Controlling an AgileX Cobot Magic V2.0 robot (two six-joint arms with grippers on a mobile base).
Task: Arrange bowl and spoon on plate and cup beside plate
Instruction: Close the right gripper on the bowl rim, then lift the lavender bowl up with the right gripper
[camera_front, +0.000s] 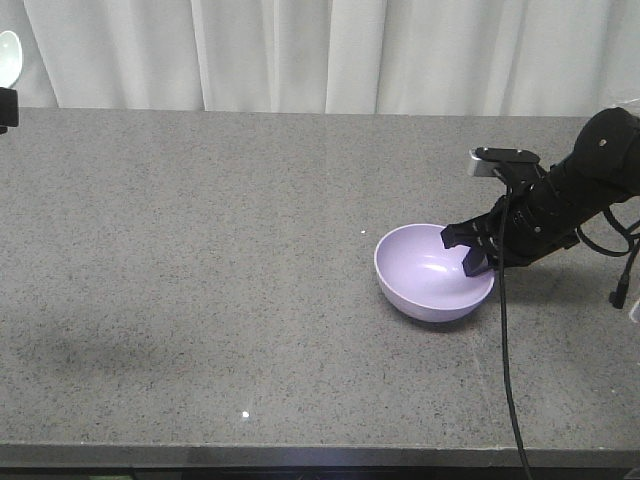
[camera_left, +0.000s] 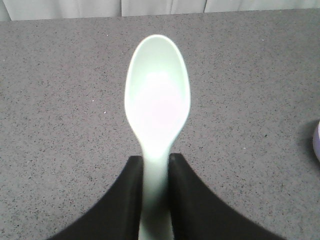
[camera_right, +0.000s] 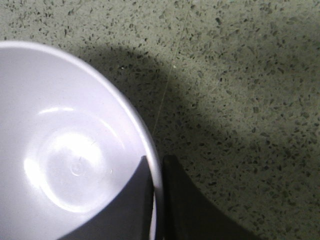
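The lavender bowl (camera_front: 432, 272) rests on the grey stone table at the centre right. My right gripper (camera_front: 472, 252) is shut on its right rim, one finger inside and one outside; the wrist view shows the bowl (camera_right: 65, 150) with its rim pinched between the gripper (camera_right: 157, 162) fingers. At the far left edge, the pale mint spoon (camera_front: 8, 55) is held up above the table. In the left wrist view my left gripper (camera_left: 156, 161) is shut on the handle of the spoon (camera_left: 157, 95), its scoop pointing away. The plate and the cup are out of view.
The speckled grey table (camera_front: 200, 260) runs the full width, with its front edge (camera_front: 300, 455) near the bottom. White curtains (camera_front: 320, 50) hang behind. A black cable (camera_front: 508, 380) drops from the right arm across the table's front. The bowl's edge (camera_left: 317, 142) shows at the left wrist view's right side.
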